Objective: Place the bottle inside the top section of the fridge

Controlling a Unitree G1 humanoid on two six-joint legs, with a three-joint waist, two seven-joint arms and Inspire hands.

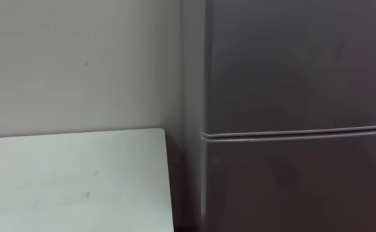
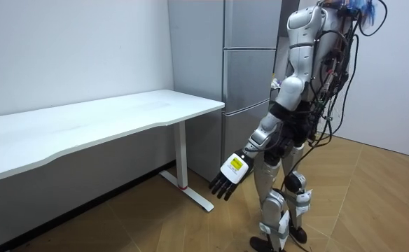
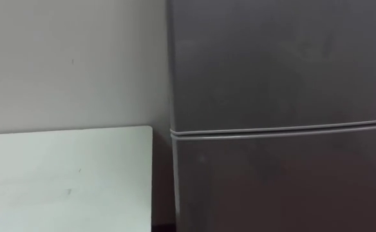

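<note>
We list: one tall grey metal fridge (image 2: 250,77), doors shut, straight ahead, bearing no writing we can read. To its left, one white rectangular table (image 1: 72,180). The robot's left hand (image 2: 228,176) hangs low, fingers loosely straight, empty, well below the upper door (image 1: 297,64). We cannot tell the bottle's place or long axis.

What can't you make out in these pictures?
Inside of the fridge: hidden, as it is shut.
Fridge's top and bottom: cut off by the eye views' edges.
Table's far end: cut off by the room view's left edge.
Left hand's palm: faces away in the room view.
</note>
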